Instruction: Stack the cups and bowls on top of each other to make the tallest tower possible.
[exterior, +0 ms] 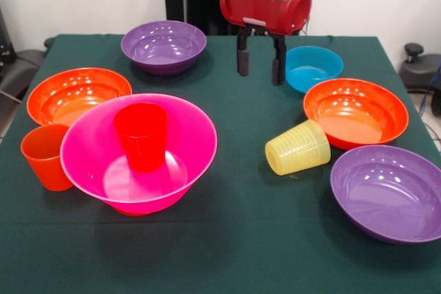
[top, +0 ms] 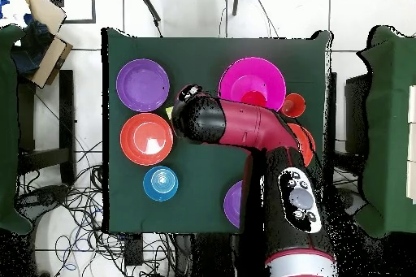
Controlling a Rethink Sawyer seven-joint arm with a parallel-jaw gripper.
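We see the tower barely begun. The big pink bowl [exterior: 138,153] sits upright on the green tabletop [exterior: 241,239], nearer the camera than the fingers [exterior: 260,67] and off to their picture-left, with only the red cup [exterior: 141,135] standing mouth-up inside it. By our count everything else is left to stack.

Going down in size: one purple bowl [exterior: 391,192] lies toward the camera and picture-right of the fingers; the other purple bowl [exterior: 163,46] is level with them on picture-left. One wide orange bowl [exterior: 355,111] rests just camera-side and right of them, the other wide orange bowl [exterior: 78,96] well to the left. The small blue bowl [exterior: 313,68] sits just beside the fingers on picture-right. We cannot find a small orange bowl.

The orange cup [exterior: 45,156] stands upright, touching or nearly touching the pink bowl's far-left side. The yellow cup [exterior: 298,147] lies tipped on its side below the fingers, long axis roughly along the tabletop, base toward picture-left and the camera, mouth toward the orange bowl.

The fingers hang spread apart and empty above bare cloth.
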